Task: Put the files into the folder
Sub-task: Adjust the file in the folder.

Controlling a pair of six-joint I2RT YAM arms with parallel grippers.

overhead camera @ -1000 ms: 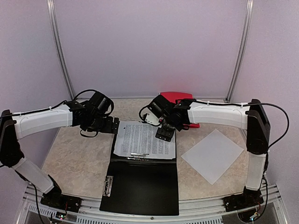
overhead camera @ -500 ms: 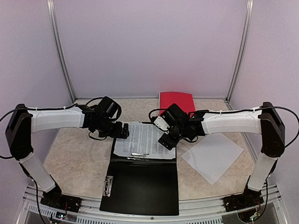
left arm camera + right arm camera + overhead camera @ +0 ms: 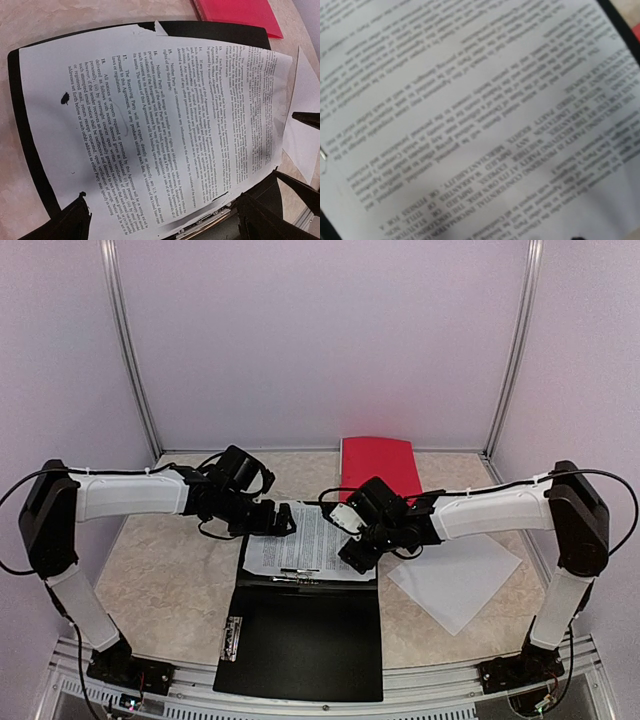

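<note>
Both arms have closed in over the folder (image 3: 300,640). The printed file (image 3: 312,532) lies under the left gripper (image 3: 284,521), jaws wide, and the right gripper (image 3: 356,554), part open. Securing likely follows.

The bench (image 3: 170,590) was topped with a beige, marbled surface and edged along its near side by a metal rail (image 3: 420,702). It was enclosed by a back wall (image 3: 320,340), left wall (image 3: 50,360) and right wall (image 3: 590,360), all plain pale lilac. A left post (image 3: 133,360) and a right post (image 3: 511,360) of metal were set at its far corners. The whole was lit evenly.
</note>
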